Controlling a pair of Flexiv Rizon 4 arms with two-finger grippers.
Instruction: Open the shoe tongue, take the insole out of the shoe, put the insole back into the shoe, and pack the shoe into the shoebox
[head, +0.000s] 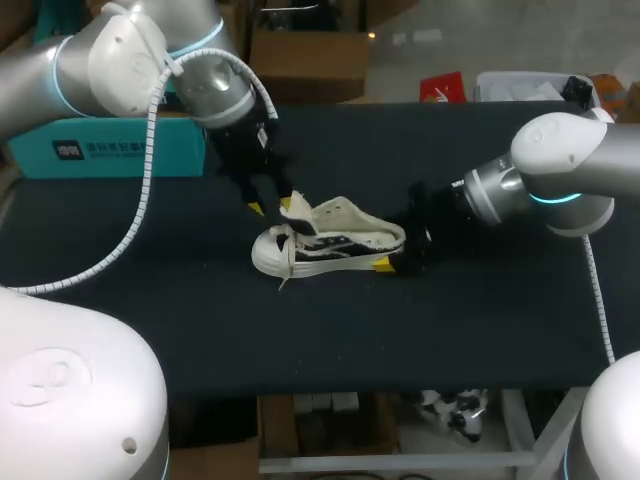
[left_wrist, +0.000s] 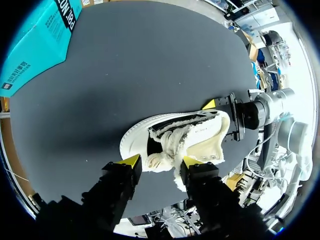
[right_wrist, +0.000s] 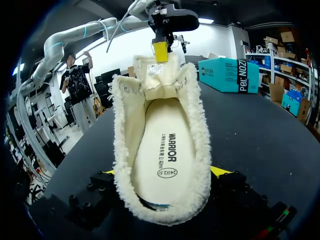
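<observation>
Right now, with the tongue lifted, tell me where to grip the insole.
Probably pinch the insole at its heel end, coming down from above through the open collar of the shoe. That end lies exposed; the toe end runs under the tongue.

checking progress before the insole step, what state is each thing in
shoe: upright on its sole, heel gripped
tongue: pulled up, open
insole: flat inside the shoe
shoebox: looks open
left gripper: half open at the tongue, it seems
right gripper: shut on the shoe's heel
</observation>
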